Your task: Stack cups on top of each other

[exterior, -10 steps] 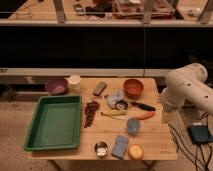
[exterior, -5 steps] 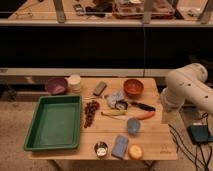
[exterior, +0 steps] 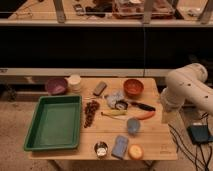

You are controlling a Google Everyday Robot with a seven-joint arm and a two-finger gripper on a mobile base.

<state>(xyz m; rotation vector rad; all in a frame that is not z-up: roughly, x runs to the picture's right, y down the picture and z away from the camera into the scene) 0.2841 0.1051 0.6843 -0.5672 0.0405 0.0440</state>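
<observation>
Three cups stand apart on the wooden table (exterior: 155, 137). The light blue cup (exterior: 133, 125) is right of centre. The dark silvery cup with a pale inside (exterior: 101, 149) is at the front edge. The squat cream-white cup (exterior: 75, 81) is at the back left, beside the purple bowl (exterior: 56, 85). My white arm (exterior: 187, 92) hangs over the table's right edge. My gripper (exterior: 165, 116) points down there, right of the light blue cup and apart from it. It holds nothing that I can see.
A green tray (exterior: 52, 145) fills the left side. An orange bowl (exterior: 133, 87), a grey block (exterior: 100, 88), a dark cluster (exterior: 91, 112), a banana (exterior: 114, 113), a black-handled knife (exterior: 142, 105), a blue sponge (exterior: 120, 146) and an orange fruit (exterior: 135, 151) lie around the cups.
</observation>
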